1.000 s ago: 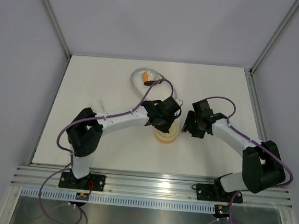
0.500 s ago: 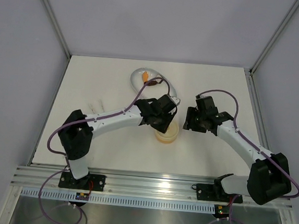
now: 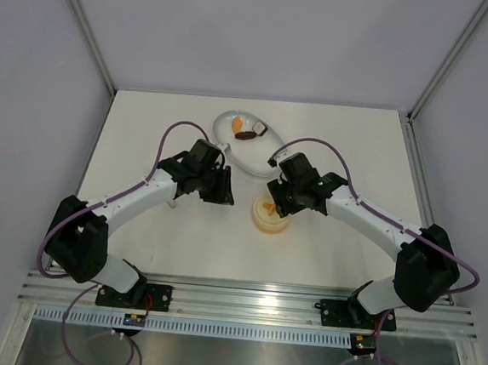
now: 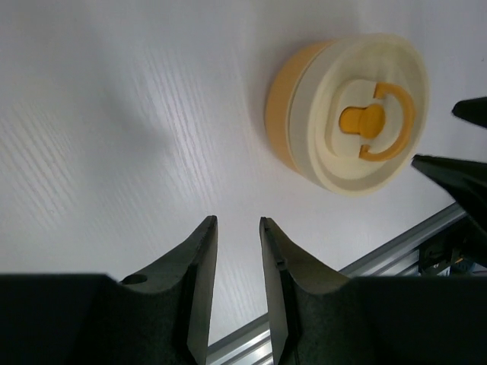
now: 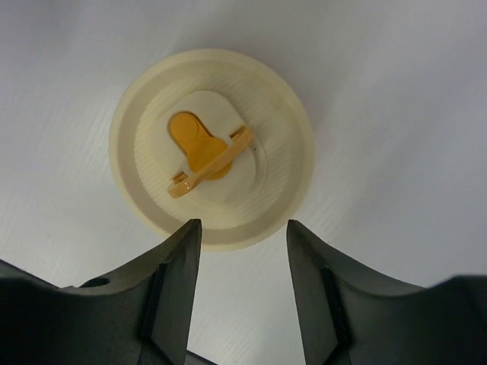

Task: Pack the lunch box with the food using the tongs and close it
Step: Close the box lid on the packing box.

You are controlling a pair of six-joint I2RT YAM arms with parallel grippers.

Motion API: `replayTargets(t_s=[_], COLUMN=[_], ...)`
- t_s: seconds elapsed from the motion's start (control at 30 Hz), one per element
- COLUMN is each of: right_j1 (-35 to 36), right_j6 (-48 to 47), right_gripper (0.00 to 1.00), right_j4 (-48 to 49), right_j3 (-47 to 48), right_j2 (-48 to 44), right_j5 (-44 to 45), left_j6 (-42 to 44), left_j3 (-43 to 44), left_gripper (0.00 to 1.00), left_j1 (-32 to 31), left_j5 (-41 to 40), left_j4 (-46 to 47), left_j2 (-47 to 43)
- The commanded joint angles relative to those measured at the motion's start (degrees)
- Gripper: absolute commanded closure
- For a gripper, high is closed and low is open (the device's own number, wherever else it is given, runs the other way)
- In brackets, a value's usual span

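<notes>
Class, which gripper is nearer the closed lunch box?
The right gripper: the lunch box sits just ahead of it, while the left gripper stands farther off, aside.

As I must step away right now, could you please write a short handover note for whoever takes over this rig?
Round pale-yellow plastic lunch box: matching flat lid with orange tab is on.
Left gripper: slightly open, empty, over bare table beside it.
Right gripper: open, empty, above the lid.
White oval dish: orange, brown and white-and-black food pieces lie inside.
Tongs: cannot be made out.
Left: check the lid's seal, unclear here.
</notes>
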Motion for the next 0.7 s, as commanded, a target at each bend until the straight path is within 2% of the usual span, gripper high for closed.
replayTargets(t_s=[0.0, 0.1, 0.4, 0.67], right_j1=[-0.2, -0.1, 4.4, 5.6], right_j6=[-6.3, -6.8, -9.2, -18.7], right_gripper=[0.45, 0.45, 0.44, 0.42], right_j4=[-3.2, -4.9, -2.1, -2.3], right_j3=[5.6, 7.5, 10.6, 13.0], right_j2=[2.1, 4.7, 10.4, 11.7], right_j5=[3.8, 3.9, 2.7, 2.0], left_j6=[-2.9, -4.2, -4.2, -4.2], left_j3=[-2.4, -3.8, -4.9, -6.4], left_gripper=[0.69, 0.69, 0.69, 0.70], left_j1=[0.9, 1.8, 5.3, 6.1], left_j5=[4.6, 4.9, 4.6, 5.3], left_j4=[4.5, 5.5, 5.3, 6.0], left_j2=[-1.0, -1.0, -2.8, -3.8])
